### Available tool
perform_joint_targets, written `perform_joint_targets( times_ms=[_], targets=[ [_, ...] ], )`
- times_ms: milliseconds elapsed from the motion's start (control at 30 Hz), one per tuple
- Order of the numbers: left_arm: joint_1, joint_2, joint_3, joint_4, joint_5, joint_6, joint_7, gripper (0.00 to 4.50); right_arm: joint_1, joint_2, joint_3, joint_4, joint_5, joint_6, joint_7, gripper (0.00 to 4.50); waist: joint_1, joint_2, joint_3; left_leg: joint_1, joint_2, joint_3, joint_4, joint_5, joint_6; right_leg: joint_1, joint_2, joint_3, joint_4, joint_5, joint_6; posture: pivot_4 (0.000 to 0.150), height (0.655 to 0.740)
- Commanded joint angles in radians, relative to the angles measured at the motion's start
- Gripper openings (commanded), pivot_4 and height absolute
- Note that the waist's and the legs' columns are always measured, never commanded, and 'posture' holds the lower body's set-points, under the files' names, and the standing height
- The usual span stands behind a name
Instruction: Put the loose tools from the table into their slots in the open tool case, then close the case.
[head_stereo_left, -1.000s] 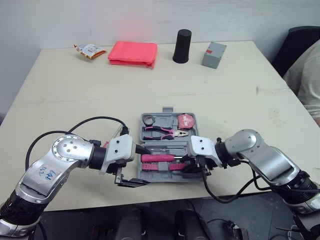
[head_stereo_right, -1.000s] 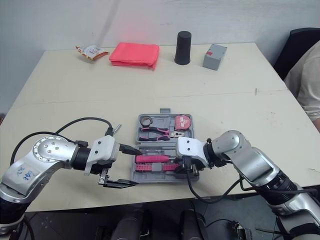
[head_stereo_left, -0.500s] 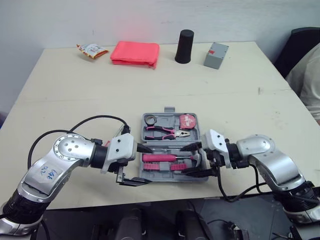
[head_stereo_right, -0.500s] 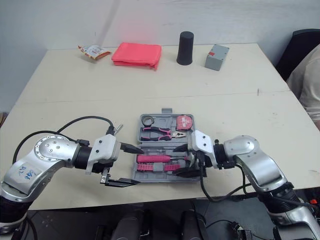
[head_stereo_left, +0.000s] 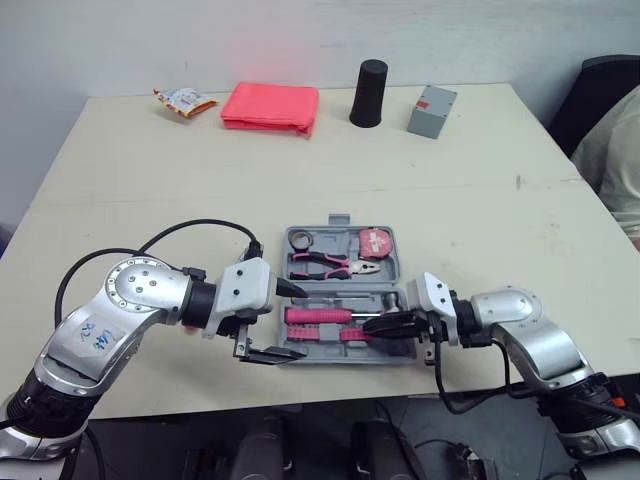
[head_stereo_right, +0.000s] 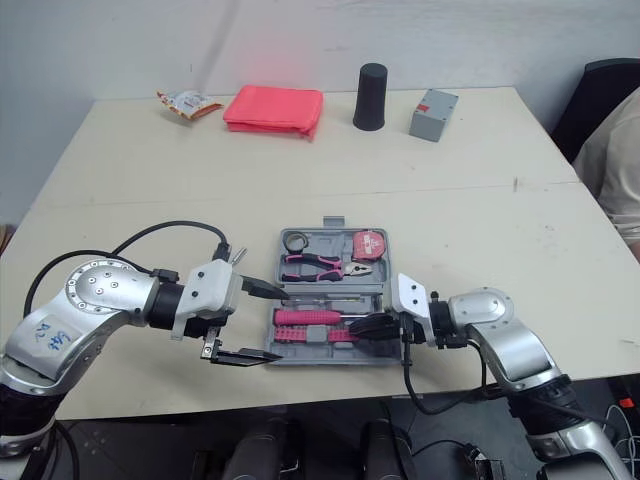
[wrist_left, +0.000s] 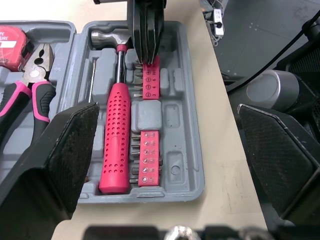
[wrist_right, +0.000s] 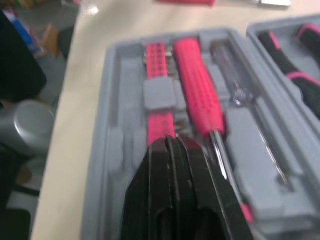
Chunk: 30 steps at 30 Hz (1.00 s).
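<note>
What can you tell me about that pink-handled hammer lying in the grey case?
The hammer has a bright pink dimpled handle, a slim dark shank and a shiny metal head. It lies flat in its moulded slot in the open grey tool case, alongside the pink bit strips. The tip of the shut right gripper sits just beside its shank; whether they touch, I cannot tell.

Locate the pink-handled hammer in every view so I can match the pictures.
Left eye view: the pink-handled hammer lies in the near half of the grey plastic tool case.
Right eye view: the same slot, near half.
Left wrist view: handle between black-and-pink pliers and pink bit strip.
Right wrist view: handle beside that strip.
Shared landmark: the bit strip alongside the handle.
</note>
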Motion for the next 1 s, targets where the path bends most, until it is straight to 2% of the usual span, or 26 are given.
perform_joint_targets(
  times_ms=[33,367,467,567,633,667,733,767,900,1000],
  targets=[
    [-0.015,0.002,0.009,0.001,-0.001,-0.004,-0.004,4.50,0.017,-0.004,0.039,0.039,-0.071,-0.031,-0.007,0.05,0.000,0.000,0.000,0.000,0.000,0.000,0.000,0.000,0.000,0.000,0.000,0.000,0.000,0.000,0.000,0.150,0.7355],
    [-0.012,-0.007,0.011,0.015,0.004,-0.008,0.009,4.50,0.017,-0.015,0.079,0.066,-0.144,-0.041,-0.038,0.05,0.000,-0.003,-0.002,0.002,0.000,0.000,0.000,0.000,0.000,0.002,0.000,0.000,0.000,0.000,0.000,0.150,0.7355],
    [0.043,-0.019,0.065,0.018,-0.016,0.018,0.059,4.50,0.023,-0.019,0.015,-0.012,-0.061,0.012,-0.044,0.05,0.001,-0.003,-0.002,0.002,0.000,0.000,0.000,0.000,0.000,0.002,-0.001,0.000,0.000,0.000,0.000,0.150,0.7355],
    [0.167,-0.058,0.229,-0.016,-0.094,0.099,0.164,4.50,0.036,-0.053,-0.121,-0.153,0.089,0.144,-0.070,0.05,0.000,-0.002,-0.001,0.000,0.000,-0.001,0.000,0.000,0.000,0.001,-0.002,0.003,0.000,0.000,0.000,0.150,0.7355],
    [0.273,-0.087,0.376,-0.052,-0.157,0.160,0.222,4.50,0.055,-0.111,-0.225,-0.232,0.206,0.259,-0.070,0.68,-0.002,-0.001,0.000,-0.002,0.000,-0.001,0.000,0.000,0.000,0.000,-0.003,0.006,-0.001,0.000,0.000,0.150,0.7355],
    [0.326,-0.099,0.448,-0.070,-0.189,0.187,0.242,4.50,0.067,-0.143,-0.274,-0.263,0.266,0.313,-0.063,0.92,-0.004,-0.001,0.000,-0.001,0.000,-0.001,0.000,-0.001,0.000,-0.001,-0.008,0.008,0.000,0.000,0.000,0.150,0.7355],
    [0.454,-0.133,0.621,-0.098,-0.252,0.240,0.280,4.50,0.086,-0.214,-0.399,-0.313,0.421,0.440,-0.049,2.07,-0.003,-0.001,0.000,0.000,0.001,-0.003,-0.001,-0.001,0.001,0.001,-0.009,0.006,0.000,0.000,0.000,0.150,0.7355],
    [0.523,-0.155,0.713,-0.106,-0.266,0.255,0.299,4.50,0.085,-0.241,-0.462,-0.326,0.498,0.498,-0.056,2.39,-0.004,-0.001,0.000,0.000,0.001,-0.003,-0.001,-0.001,0.001,0.001,-0.009,0.006,-0.001,0.000,0.000,0.150,0.7355],
    [0.737,-0.246,0.982,-0.114,-0.293,0.259,0.358,4.50,0.083,-0.307,-0.617,-0.354,0.700,0.634,-0.084,4.37,-0.006,-0.002,0.000,0.002,0.001,-0.003,-0.003,-0.006,0.005,0.002,-0.011,0.006,-0.002,-0.001,-0.002,0.150,0.7355],
    [0.885,-0.303,1.113,-0.109,-0.278,0.205,0.342,4.50,0.051,-0.331,-0.663,-0.347,0.774,0.679,-0.111,4.45,-0.003,-0.003,0.000,0.002,0.000,-0.003,-0.002,-0.008,0.006,0.002,-0.011,0.005,-0.004,-0.001,-0.002,0.150,0.7355]
  ],
)
